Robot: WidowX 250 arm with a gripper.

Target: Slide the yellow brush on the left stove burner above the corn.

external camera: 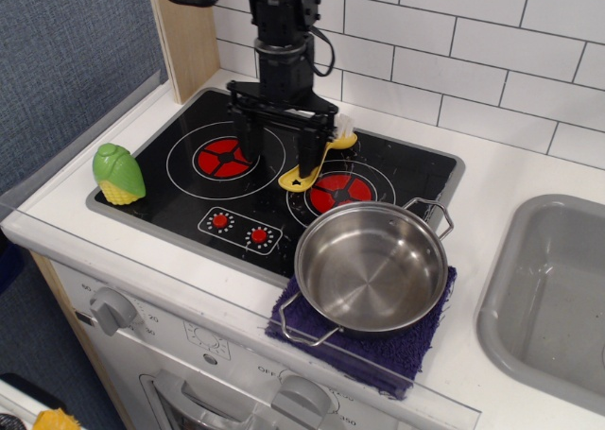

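Note:
The yellow brush (293, 179) lies slanted between the two burners, its rounded handle end toward the front and its white bristles toward the back right. My gripper (275, 163) hangs open over the cooktop. Its right finger (310, 151) stands in front of the brush handle and hides the middle of it. Its left finger (241, 145) stands at the right edge of the left stove burner (223, 156). The corn (117, 173) sits at the front left corner of the cooktop, apart from the gripper.
A steel pan (371, 265) sits on a purple cloth (416, 350) at the front, overlapping the right burner (333, 189). Two red knob dots (238, 228) are printed near the front. A grey sink (553, 298) is at the right. A wooden post (184, 33) stands at the back left.

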